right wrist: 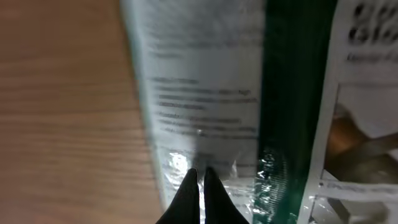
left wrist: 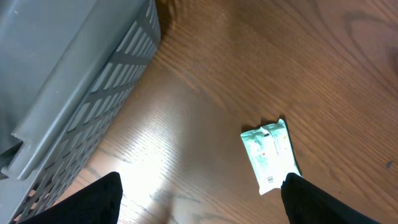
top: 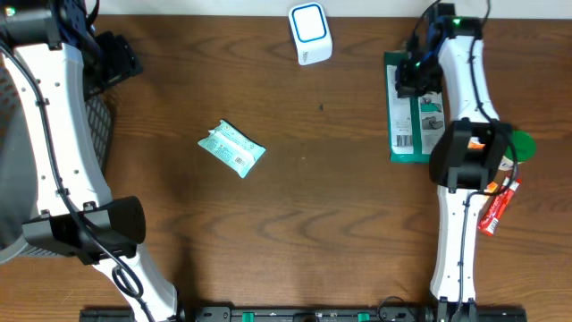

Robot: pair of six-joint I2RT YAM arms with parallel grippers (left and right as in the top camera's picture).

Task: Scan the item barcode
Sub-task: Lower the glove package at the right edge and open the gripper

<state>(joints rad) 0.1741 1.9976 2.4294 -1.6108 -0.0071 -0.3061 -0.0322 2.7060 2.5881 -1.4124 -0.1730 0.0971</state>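
A green and white packet (top: 413, 121) lies flat at the right of the table, a barcode on its near end. My right gripper (top: 416, 75) is down on its far end. In the right wrist view the gripper (right wrist: 200, 172) is shut, its tips pinching the packet's (right wrist: 205, 93) shiny film. The white scanner (top: 309, 33) with a blue ring stands at the back centre. A small mint packet (top: 232, 148) lies mid-table. My left gripper (top: 114, 57) hovers open at the far left and holds nothing. Its wrist view shows the wide-apart gripper (left wrist: 202, 202) beside the mint packet (left wrist: 270, 153).
A grey slatted basket (left wrist: 74, 81) stands at the left edge of the table (top: 98, 125). By the right arm's elbow lie a round green object (top: 522, 145) and a red packet (top: 497, 209).
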